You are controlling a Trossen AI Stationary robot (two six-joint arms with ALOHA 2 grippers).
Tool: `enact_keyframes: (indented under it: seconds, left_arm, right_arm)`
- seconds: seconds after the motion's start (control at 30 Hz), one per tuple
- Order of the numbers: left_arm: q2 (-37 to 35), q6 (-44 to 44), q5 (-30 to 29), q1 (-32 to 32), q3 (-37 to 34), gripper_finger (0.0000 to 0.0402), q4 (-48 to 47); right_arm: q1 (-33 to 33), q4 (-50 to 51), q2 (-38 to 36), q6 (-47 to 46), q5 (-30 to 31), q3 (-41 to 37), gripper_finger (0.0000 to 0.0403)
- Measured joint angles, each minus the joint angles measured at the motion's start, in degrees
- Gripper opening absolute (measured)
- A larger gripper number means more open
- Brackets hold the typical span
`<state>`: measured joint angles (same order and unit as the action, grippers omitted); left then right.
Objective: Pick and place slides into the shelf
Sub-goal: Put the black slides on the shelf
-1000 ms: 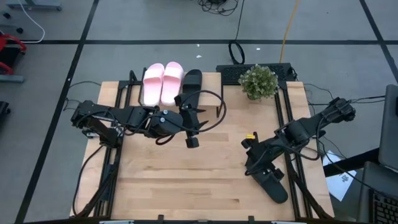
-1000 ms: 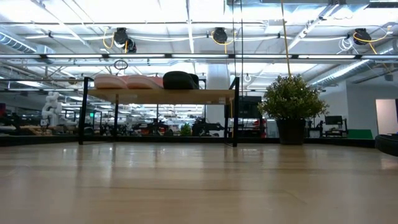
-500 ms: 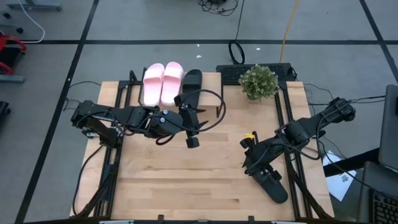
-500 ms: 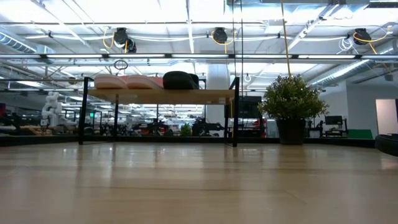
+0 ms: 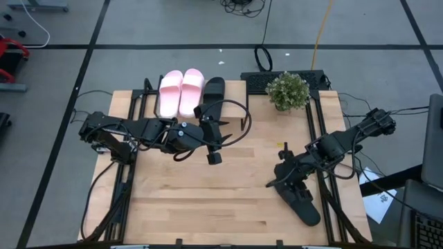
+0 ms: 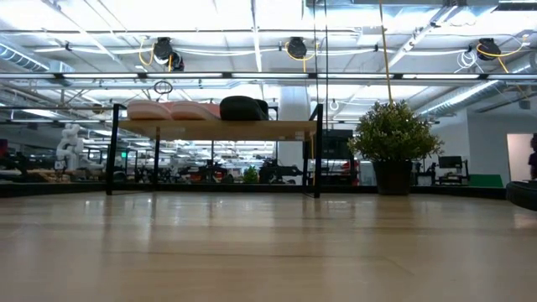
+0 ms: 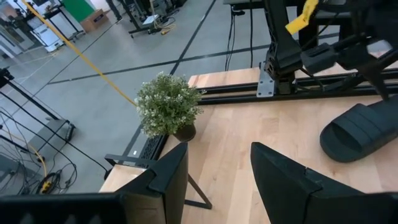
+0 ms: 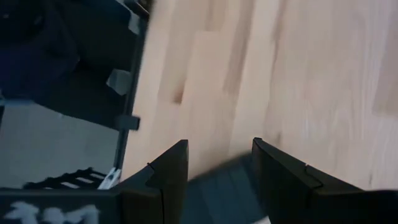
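The shelf [image 5: 235, 98] stands at the table's far edge, left of centre. Two pink slides [image 5: 181, 92] and a black slide [image 5: 215, 88] lie side by side on its top board [image 6: 218, 130]. The other black slide [image 5: 302, 201] lies sole down on the table near the right near corner, also seen in the left wrist view [image 7: 364, 129]. My right gripper [image 5: 280, 182] is open and is over that slide's far end [image 8: 217, 184]. My left gripper [image 5: 213, 153] is open and hovers just in front of the shelf [image 7: 217, 149]. My right gripper comes down slanting from the table's right side, its open fingers [image 8: 168, 168] over the black slide's far end. I cannot tell whether they touch it. The slide lies flat on the table.
A potted plant [image 5: 287, 90] stands at the far edge right of the shelf, tall in the low view [image 6: 394, 138]. Black rails [image 5: 320, 138] run along both table sides. Bare wood [image 5: 208, 200] stretches between the arms and the near edge.
My right gripper has turned, still over the black slide's far end. The slide itself has stayed in place.
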<state>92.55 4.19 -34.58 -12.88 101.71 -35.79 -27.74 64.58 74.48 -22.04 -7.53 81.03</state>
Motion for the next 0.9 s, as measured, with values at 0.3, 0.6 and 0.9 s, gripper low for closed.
enact_keyframes:
  seconds: [0.3, 0.6, 0.9]
  left_arm:
    - [0.00, 0.00, -0.01, 0.00, 0.00, 0.0175, 0.00]
    - [0.00, -0.07, -0.06, 0.00, 0.00, 0.0175, 0.00]
    - [0.00, 0.05, -0.12, 0.00, 0.00, 0.0175, 3.62]
  right_arm:
    - [-2.62, 4.67, -0.01, -7.32, 0.24, -1.67, 0.0164]
    - [-9.52, 0.84, 0.02, -19.02, 0.29, -9.63, 0.0164]
    - [-18.24, -3.11, 0.00, -29.89, 4.62, -16.13, 0.0164]
